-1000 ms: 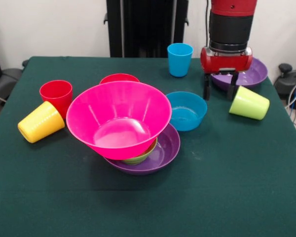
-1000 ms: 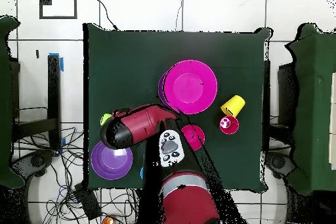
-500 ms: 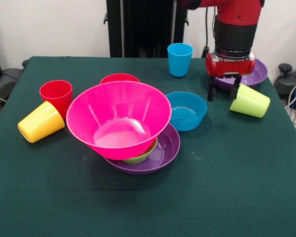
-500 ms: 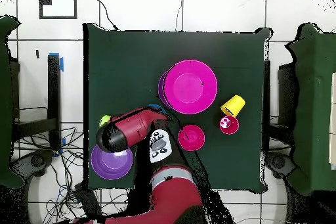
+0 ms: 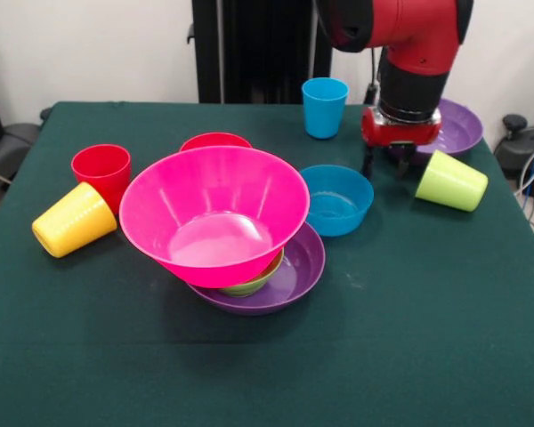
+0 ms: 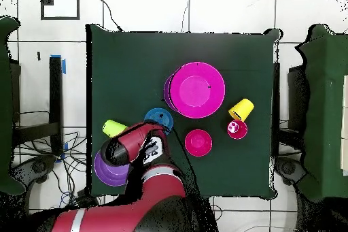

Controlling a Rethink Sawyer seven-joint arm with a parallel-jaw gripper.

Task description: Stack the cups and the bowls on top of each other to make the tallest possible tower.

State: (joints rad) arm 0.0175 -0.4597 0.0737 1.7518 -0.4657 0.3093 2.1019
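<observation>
Pink bowl (image 5: 215, 213) is the landmark: it's sitting tilted on a small green bowl (image 5: 254, 283) inside a purple bowl (image 5: 295, 271), w/ a sliver of red showing between pink and green. That pile is the only tower (image 6: 196, 90) standing so far.

Red bowl (image 5: 214, 140) is peeking out just behind the pink bowl. Blue bowl (image 5: 338, 199) is sitting just beside the pink bowl's rim, on the side away from the red cup (image 5: 101, 169). Yellow cup (image 5: 73, 220) is lying on its side near the pink bowl, touching the red cup, which is standing upright. Blue cup (image 5: 325, 107) is standing upright well behind the pink bowl, past the blue bowl.

Gripper (image 5: 385, 165) is hanging beyond the blue bowl from the pink bowl, fingers pointing down w/ a gap between them, holding nothing; how wide, can't tell. Lime cup (image 5: 451, 182) is lying on its side just past the gripper, well apart from the pink bowl. 2nd purple bowl (image 5: 454, 129) is sitting behind the gripper, partly hidden by the arm (image 5: 416, 53).
</observation>
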